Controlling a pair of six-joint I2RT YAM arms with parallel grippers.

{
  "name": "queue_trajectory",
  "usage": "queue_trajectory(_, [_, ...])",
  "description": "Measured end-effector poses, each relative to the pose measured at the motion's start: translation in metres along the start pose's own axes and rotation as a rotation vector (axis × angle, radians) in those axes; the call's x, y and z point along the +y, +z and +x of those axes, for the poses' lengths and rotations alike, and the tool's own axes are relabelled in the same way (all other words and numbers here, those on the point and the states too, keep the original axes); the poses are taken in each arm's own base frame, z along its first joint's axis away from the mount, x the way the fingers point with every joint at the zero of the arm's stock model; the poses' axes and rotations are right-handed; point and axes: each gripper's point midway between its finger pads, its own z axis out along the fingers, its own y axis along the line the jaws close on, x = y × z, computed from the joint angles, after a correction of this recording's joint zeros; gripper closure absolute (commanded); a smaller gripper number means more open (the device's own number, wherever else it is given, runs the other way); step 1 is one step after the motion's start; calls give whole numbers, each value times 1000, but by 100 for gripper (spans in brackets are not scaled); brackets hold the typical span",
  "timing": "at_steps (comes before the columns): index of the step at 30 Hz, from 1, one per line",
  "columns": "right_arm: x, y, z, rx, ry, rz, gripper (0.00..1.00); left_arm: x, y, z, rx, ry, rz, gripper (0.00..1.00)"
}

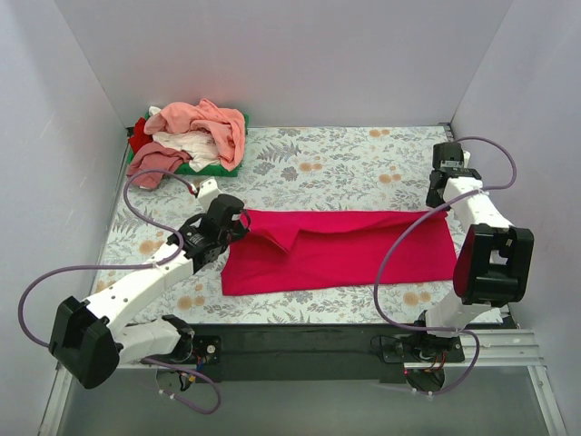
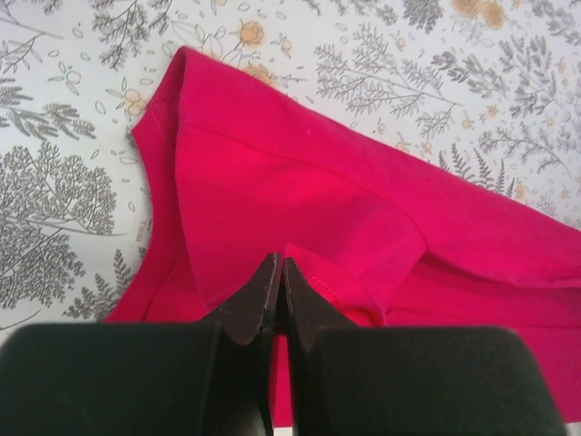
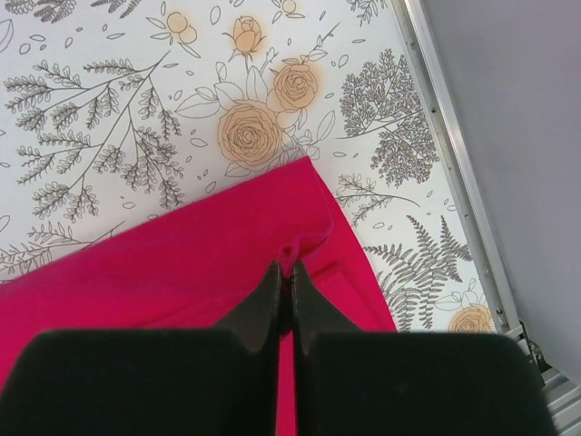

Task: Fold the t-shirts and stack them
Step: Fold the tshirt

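First shirt mid-fold, nothing stacked yet.

Magenta shirt (image 1: 345,254) spread flat across the middle of the table (image 1: 363,154), with a layer along its whole far side turned over (a start, judging by the loose shape, not a finished fold). Pile (image 1: 195,136) of pink, white and red shirts heaped unfolded on the tray (image 1: 211,169) at far left, so most of the job probably left. Left gripper (image 1: 241,222) at the shirt's far left corner, jaws pressed together, apparently pinching the raised fold. Right gripper (image 1: 443,193) at the far right corner, jaws likewise closed tight, nipping a small pucker of cloth.
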Motion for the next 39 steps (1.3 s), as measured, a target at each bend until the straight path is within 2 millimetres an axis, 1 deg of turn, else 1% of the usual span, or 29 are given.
queue_trajectory(3, [-2, 0, 8, 10, -4, 3, 95, 6, -4, 8, 18, 0, -6, 100])
queue_trajectory(4, [-3, 0, 12, 17, -6, 7, 93, 9, -6, 11, 27, 0, -9, 100])
queue_trajectory(5, [-5, 1, 15, 22, -5, 16, 85, 12, -8, 14, 35, 1, -13, 100])
queue_trajectory(7, [-11, 2, 24, 33, -6, 47, 83, 18, -11, 23, 59, 1, -23, 100])
queue_trajectory(8, [-14, 2, 30, 39, -6, 65, 71, 22, -13, 29, 77, 0, -31, 95])
queue_trajectory(9, [-18, 2, 35, 45, 2, 86, 59, 26, -15, 36, 96, -1, -42, 81])
queue_trajectory(10, [-23, 2, 41, 51, 8, 112, 49, 32, -17, 43, 117, 0, -56, 59])
queue_trajectory(11, [-29, 0, 46, 57, 14, 136, 39, 38, -19, 50, 139, -1, -74, 54])
queue_trajectory(12, [-34, -1, 50, 60, 24, 160, 36, 44, -22, 57, 159, -7, -90, 50])
queue_trajectory(13, [-40, -4, 53, 60, 26, 185, 34, 51, -25, 64, 177, -12, -110, 42])
queue_trajectory(14, [-46, -7, 54, 57, 33, 207, 29, 58, -28, 69, 196, -13, -129, 36])
queue_trajectory(15, [-51, -10, 55, 50, 46, 227, 27, 63, -32, 73, 208, -18, -141, 30])
queue_trajectory(17, [-58, -16, 53, 32, 66, 251, 26, 67, -39, 73, 211, -40, -146, 21])
queue_trajectory(19, [-61, -21, 48, 10, 88, 248, 23, 65, -43, 68, 197, -63, -131, 17])
queue_trajectory(20, [-59, -24, 47, 4, 95, 230, 19, 64, -44, 67, 191, -69, -125, 16])
queue_trajectory(21, [-52, -25, 46, 3, 99, 178, 8, 63, -44, 66, 190, -69, -122, 14])
queue_trajectory(22, [-49, -26, 45, 3, 99, 157, 2, 61, -43, 66, 190, -68, -119, 13])
queue_trajectory(23, [-34, -27, 43, -1, 97, 61, 1, 58, -40, 67, 194, -61, -117, 11])
queue_trajectory(24, [-24, -28, 41, -8, 97, -1, 2, 55, -36, 67, 197, -55, -113, 11])
queue_trajectory(26, [8, -30, 37, -40, 95, -187, 2, 45, -24, 75, 224, -33, -97, 10])
queue_trajectory(27, [24, -32, 41, -39, 88, -281, 2, 39, -16, 80, 244, -19, -89, 9])
queue_trajectory(29, [49, -35, 49, -20, 74, -424, 2, 32, -1, 93, 285, 12, -89, 7])
queue_trajectory(31, [68, -32, 59, 14, 66, -522, 2, 29, 13, 105, 319, 37, -99, 6])
queue_trajectory(34, [86, -21, 77, 83, 59, -598, 2, 25, 31, 121, 376, 66, -100, 6])
queue_trajectory(36, [93, -14, 96, 133, 56, -631, 2, 21, 42, 128, 413, 78, -95, 6])
queue_trajectory(37, [94, -12, 109, 161, 57, -638, 2, 13, 47, 126, 418, 76, -73, 6])
queue_trajectory(39, [96, -15, 110, 136, 66, -669, 2, -1, 61, 120, 423, 65, -34, 6])
